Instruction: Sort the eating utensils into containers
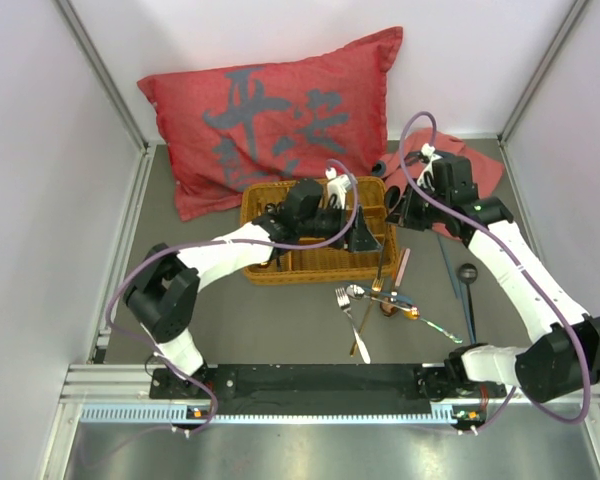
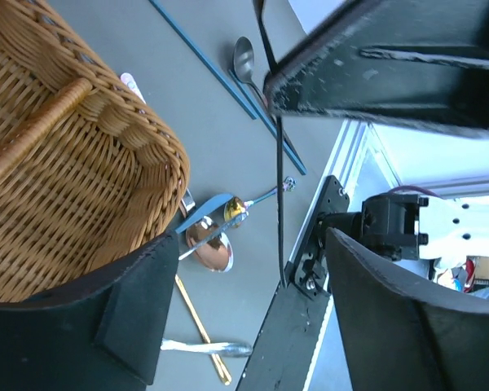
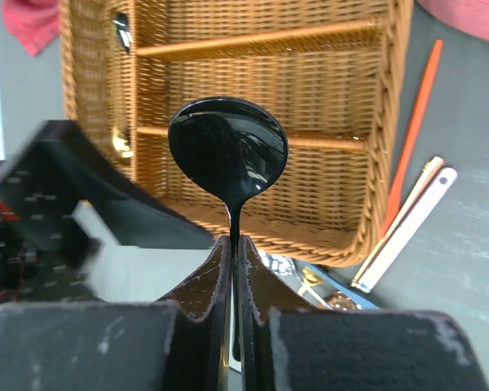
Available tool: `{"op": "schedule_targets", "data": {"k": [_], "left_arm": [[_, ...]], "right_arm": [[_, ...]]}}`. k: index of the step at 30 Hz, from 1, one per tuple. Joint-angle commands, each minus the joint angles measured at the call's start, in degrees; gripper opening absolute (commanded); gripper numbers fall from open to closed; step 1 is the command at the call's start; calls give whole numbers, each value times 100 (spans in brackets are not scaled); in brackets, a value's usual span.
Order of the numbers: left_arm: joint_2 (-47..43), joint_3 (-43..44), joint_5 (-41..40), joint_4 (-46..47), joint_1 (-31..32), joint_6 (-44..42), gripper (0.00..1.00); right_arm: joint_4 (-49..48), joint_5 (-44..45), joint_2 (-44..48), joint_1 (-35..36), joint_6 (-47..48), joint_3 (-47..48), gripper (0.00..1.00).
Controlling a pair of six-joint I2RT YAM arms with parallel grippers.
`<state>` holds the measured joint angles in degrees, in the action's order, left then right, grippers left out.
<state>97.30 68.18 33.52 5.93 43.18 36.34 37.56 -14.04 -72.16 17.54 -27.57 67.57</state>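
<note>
The woven wicker tray sits mid-table and also shows in the right wrist view and the left wrist view. My right gripper is shut on the neck of a black spoon, at the tray's right end; its thin handle hangs down. My left gripper is open and empty over the tray's right end, with that handle seen between its fingers. Loose utensils lie in front: a silver fork, a copper spoon, blue chopsticks and another black spoon.
A red cushion lies behind the tray, a red cloth at the back right. An orange chopstick and pale utensils lie right of the tray. White walls enclose the table on three sides.
</note>
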Motion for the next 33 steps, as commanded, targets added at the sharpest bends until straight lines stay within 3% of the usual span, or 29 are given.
{"op": "schedule_targets", "data": {"k": [1,4,8,11,12,14,18,22,25,28,33], "left_arm": [[184,362,-30,514,120,145,74],[334,459,23,628,182,224,69],[466,521,146,733,226,260,50],[492,521,181,830,235,312,24],[501,521,190,857,235,321,9],[501,529,182,848,226,313,0],[440,477,85,708,209,216,0],[352,310,85,672,16,207,0],[229,152,67,628,-203,146,0],[106,55,41,400,-476,-3,0],[-192,-103,-12,-249,-1012,-389,0]], "right_arm": [[-346,-257,229,109,-161,248,0],[-355,-301,255,100,-178,204,0],[-372,-336,273,100,-196,151,0],[-398,-379,255,100,-187,142,0],[-407,-389,246,100,-187,160,0],[-451,-441,255,100,-170,151,5],[-399,-363,273,100,-143,204,31],[-302,-248,334,92,-108,257,66],[-258,-160,361,100,-47,248,83],[-249,-108,404,100,24,213,93],[-127,147,396,100,155,169,96]]}}
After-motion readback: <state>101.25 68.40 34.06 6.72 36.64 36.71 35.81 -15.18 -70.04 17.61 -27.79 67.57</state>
